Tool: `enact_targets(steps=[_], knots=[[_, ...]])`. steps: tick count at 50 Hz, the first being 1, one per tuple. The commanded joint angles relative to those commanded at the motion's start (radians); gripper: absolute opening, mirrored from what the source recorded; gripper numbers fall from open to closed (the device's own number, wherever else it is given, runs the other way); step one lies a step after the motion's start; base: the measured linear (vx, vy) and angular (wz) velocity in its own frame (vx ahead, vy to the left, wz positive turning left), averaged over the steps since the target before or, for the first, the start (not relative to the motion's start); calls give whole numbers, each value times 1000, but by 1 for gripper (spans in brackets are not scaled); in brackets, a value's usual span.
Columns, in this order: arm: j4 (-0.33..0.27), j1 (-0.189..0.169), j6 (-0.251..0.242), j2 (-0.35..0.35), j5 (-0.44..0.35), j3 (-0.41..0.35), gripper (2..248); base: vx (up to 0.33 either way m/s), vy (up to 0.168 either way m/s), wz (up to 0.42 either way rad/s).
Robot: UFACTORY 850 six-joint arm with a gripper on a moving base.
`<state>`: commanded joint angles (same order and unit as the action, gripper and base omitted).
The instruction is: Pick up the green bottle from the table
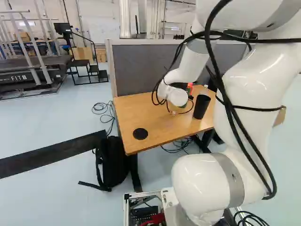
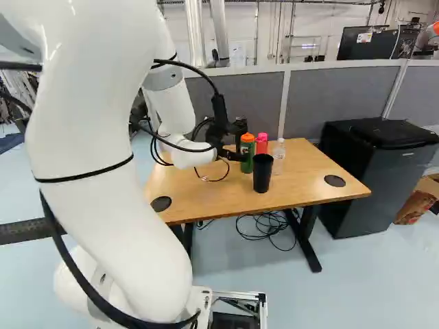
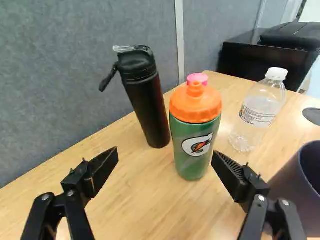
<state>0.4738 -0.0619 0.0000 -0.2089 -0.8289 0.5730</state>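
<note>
While a white logo [image 3: 197,145] marks its side, the green bottle [image 3: 192,167] stands on the wooden table [image 3: 135,200] ahead of the gripper [image 2: 236,155], fingers [image 3: 104,166] spread wide. A printed label [image 3: 256,117] wraps the clear bottle [image 3: 272,91]; grey panels [image 3: 75,75] rise behind

Bright, diffuse indoor light, pale glare on the glossy white arm [image 2: 113,212], soft shadow beneath the table [image 2: 309,164]
</note>
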Motion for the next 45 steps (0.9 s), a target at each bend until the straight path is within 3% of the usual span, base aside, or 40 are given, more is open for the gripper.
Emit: enact_targets(steps=[25, 39, 40, 44, 45], knots=[[18, -55, 0, -103, 20, 123, 247, 0, 0, 0], [18, -65, 0, -116, 20, 138, 240, 0, 0, 0], [18, -65, 0, -116, 20, 139, 174, 0, 0, 0], [18, -65, 0, -116, 20, 139, 174, 0, 0, 0], [18, -65, 0, -116, 20, 139, 106, 0, 0, 0]])
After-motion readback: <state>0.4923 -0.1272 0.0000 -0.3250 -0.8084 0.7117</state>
